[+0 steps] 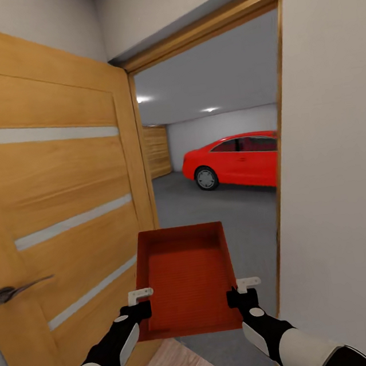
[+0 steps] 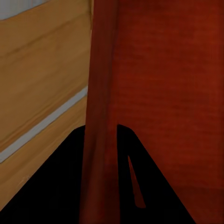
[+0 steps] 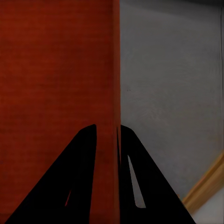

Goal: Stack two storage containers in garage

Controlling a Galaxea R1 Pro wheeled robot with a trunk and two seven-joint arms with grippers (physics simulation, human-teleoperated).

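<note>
Doorway open, tight on both sides
Wooden door [image 1: 59, 211] swung open just left of container [image 1: 186, 275]; white wall [image 1: 339, 185] close right; grey floor [image 1: 209, 202] beyond, red car [image 1: 235, 161] far right.

The head camera looks forward and slightly down from above both arms, through an open doorway into the garage [image 1: 212, 144]. It takes in the left gripper [image 1: 140, 304] and right gripper [image 1: 243, 291] from behind, at arm's length. The left wrist camera sits just behind its gripper [image 2: 100, 154], sighting along the fingers at very close range onto a wall of the storage container [image 2: 163, 93], with the wooden door [image 2: 42, 70] beyond. The right wrist camera does likewise behind its gripper [image 3: 108, 154], facing the concrete floor [image 3: 172, 93]. All three views share the container.
</note>
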